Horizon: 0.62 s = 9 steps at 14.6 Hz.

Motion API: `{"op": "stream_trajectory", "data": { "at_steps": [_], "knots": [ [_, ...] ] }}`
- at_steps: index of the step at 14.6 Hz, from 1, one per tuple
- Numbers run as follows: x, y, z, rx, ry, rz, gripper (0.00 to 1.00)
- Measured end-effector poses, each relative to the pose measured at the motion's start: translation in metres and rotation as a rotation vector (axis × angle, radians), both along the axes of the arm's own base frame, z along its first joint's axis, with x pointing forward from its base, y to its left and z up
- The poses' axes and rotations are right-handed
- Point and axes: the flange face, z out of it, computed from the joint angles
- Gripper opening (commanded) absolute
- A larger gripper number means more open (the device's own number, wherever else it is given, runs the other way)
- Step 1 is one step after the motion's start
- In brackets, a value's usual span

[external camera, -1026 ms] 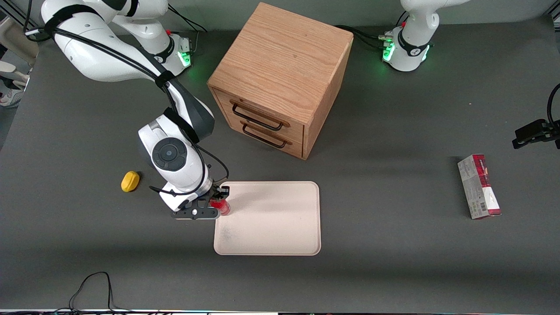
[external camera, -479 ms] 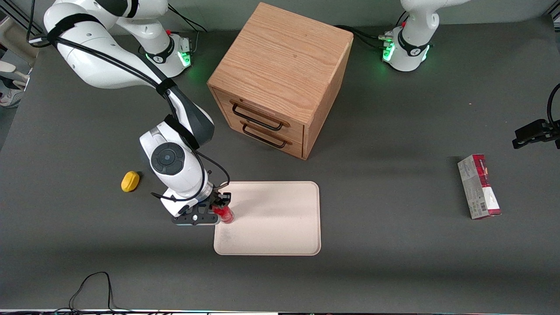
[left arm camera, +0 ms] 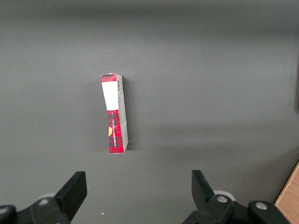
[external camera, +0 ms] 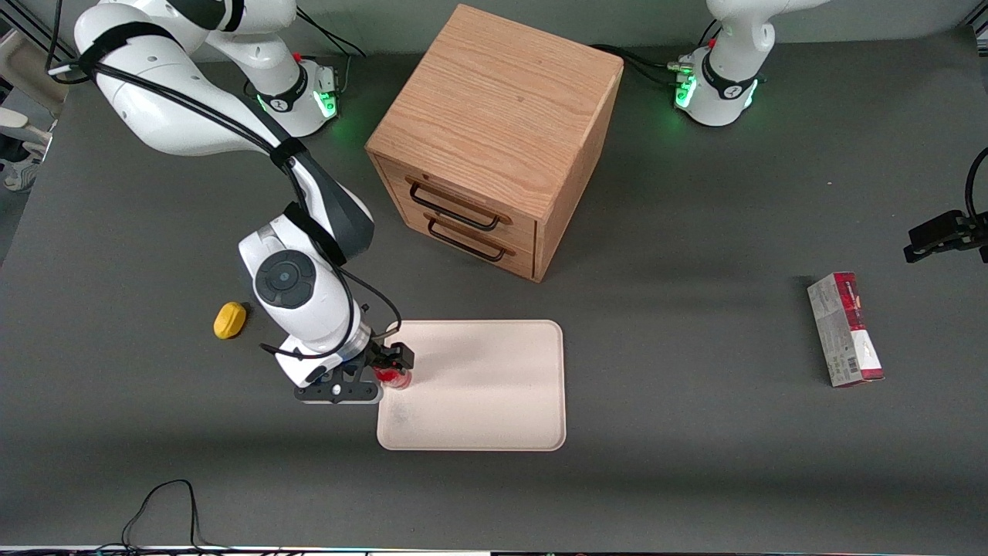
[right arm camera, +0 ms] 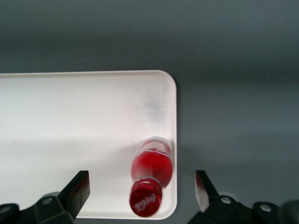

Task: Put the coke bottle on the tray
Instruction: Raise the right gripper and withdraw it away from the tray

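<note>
The coke bottle is small and bright red with a red cap. It stands upright on the tray, just inside the rim at the working arm's end. The tray is a large pale cream-pink rectangle. My right gripper hangs right above the bottle. In the right wrist view the gripper is open, with a black finger on each side of the bottle and a clear gap to both. The bottle's cap points up at the camera, and the tray spreads out under it.
A wooden two-drawer cabinet stands farther from the front camera than the tray. A small yellow object lies beside the working arm. A red-and-grey carton lies toward the parked arm's end and shows in the left wrist view.
The gripper brought the bottle a little nearer the front camera and further onto the tray. The wrist has since moved slightly up and nearer the front camera.
</note>
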Motion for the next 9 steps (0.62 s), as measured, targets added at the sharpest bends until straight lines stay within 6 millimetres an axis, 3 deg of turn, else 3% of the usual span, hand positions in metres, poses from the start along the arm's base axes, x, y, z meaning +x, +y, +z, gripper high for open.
{"op": "stream_trajectory", "data": {
  "at_steps": [2,4,6,9],
  "knots": [
    [0.0,-0.012,0.026,-0.016,0.011,-0.024,1.0],
    [-0.003,-0.04,0.061,-0.025,0.048,-0.018,1.0],
    [-0.007,-0.089,0.096,-0.039,0.111,0.003,1.0],
    [-0.02,-0.18,0.139,-0.013,0.209,0.067,1.0]
  ]
}}
